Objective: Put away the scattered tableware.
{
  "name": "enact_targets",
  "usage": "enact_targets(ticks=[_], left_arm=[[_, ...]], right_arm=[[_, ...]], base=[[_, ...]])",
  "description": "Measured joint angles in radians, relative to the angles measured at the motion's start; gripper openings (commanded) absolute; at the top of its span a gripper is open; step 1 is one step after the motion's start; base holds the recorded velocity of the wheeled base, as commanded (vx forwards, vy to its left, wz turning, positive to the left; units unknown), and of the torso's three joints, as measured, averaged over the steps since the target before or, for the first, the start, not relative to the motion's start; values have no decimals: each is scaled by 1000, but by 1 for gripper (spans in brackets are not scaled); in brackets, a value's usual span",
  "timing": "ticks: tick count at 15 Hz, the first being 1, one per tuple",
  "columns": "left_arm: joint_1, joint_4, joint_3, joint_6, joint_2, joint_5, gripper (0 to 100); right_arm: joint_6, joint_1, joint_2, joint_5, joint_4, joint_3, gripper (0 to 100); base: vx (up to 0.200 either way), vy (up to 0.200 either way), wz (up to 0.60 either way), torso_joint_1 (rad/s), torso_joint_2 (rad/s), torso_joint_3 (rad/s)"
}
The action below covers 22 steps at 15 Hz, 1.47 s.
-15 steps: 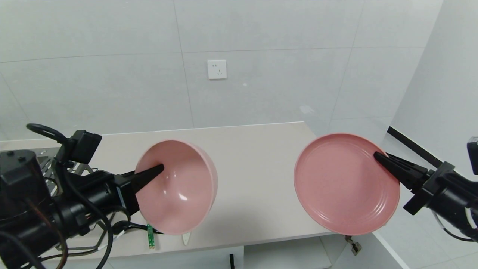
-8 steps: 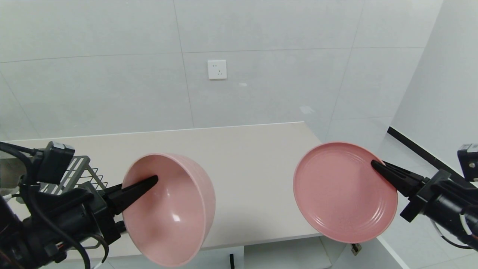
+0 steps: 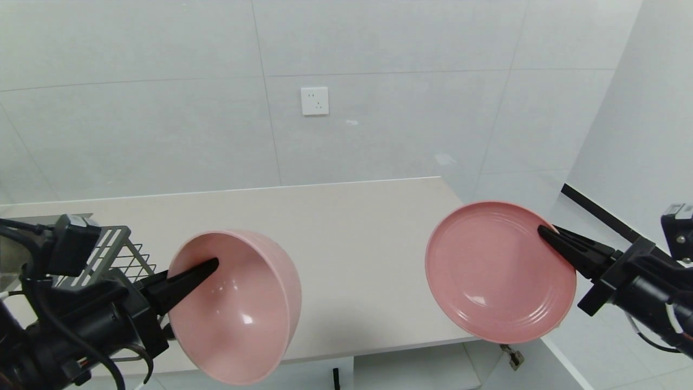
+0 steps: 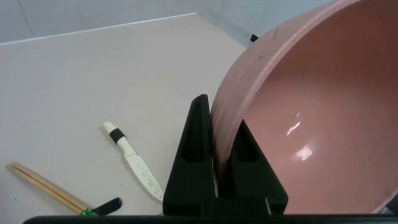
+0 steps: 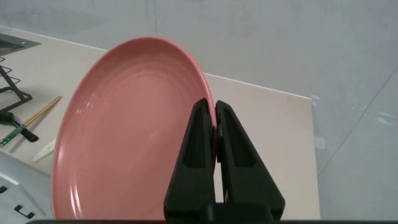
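Pinches the rim of an empty pink bowl [image 3: 238,319] between the left gripper [image 3: 213,264] fingers, tipped sideways over the counter [image 3: 357,238] near-left edge, beside a wire dish rack [image 3: 116,244]. Clamps an empty pink plate [image 3: 492,271] by its rim in the right gripper [image 3: 543,231] fingers, tilted, at the counter's right edge. Shows a knife [image 4: 134,163] and chopsticks [image 4: 43,185] lying on the counter.
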Motion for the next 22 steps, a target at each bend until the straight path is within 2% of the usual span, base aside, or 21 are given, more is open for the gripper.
enact_targets(ticks=[9, 17, 22], left_arm=[[-11, -17, 13, 6, 13, -1, 0], [-11, -21, 18, 6, 14, -1, 0], [-11, -20, 17, 8, 13, -1, 0]], right_arm=[[0, -9, 12, 0, 0, -3, 0], [-2, -9, 14, 0, 0, 1, 0], [-3, -10, 13, 1, 0, 5, 0]], base=[[-200, 0, 0, 0, 0, 2], [0, 0, 0, -74, 152, 73], [0, 0, 0, -176, 351, 167]])
